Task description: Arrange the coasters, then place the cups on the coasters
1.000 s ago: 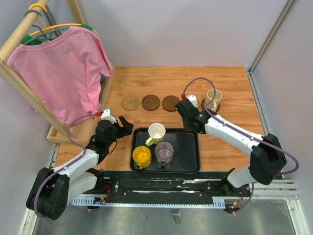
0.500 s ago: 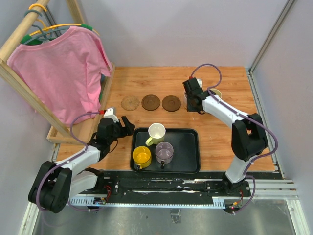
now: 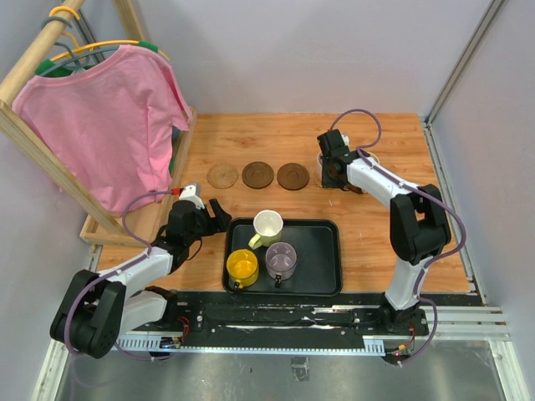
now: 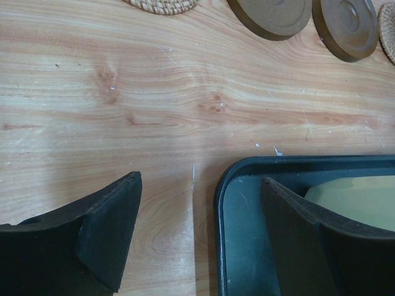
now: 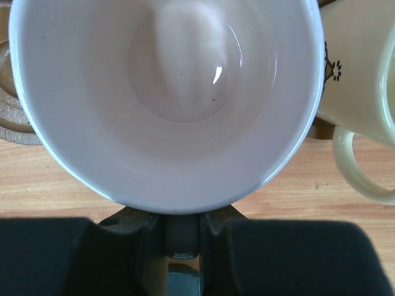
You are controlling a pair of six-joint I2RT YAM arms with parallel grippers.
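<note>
The right gripper point(image 5: 182, 240) is closed on the handle of the pink cup point(image 5: 166, 92), which is pinched between the two fingers at the bottom of the wrist view. The cup's open mouth fills that picture. It sits over a woven coaster point(image 5: 8, 123) whose edge peeks out at the left; whether the cup touches it cannot be told. Just beside it on the right stands the pale yellow cup point(image 5: 364, 68), handle toward the camera. From above, the arm hides nearly all of this, but the row on the table point(image 3: 384, 225) is plain: a tan coaster point(image 3: 223, 175), a dark coaster point(image 3: 257, 175) and a second dark coaster point(image 3: 292, 175), left of the right gripper. The left gripper point(image 4: 199, 185) hangs with its jaws spread wide and holding nothing, the near-left corner of the black tray point(image 4: 225, 203) between them. The white cup point(image 4: 358, 197) lies in the tray beyond the right finger. Only the top view shows the yellow cup point(image 3: 242, 266) and the purple cup point(image 3: 281, 257), also in the tray.
</note>
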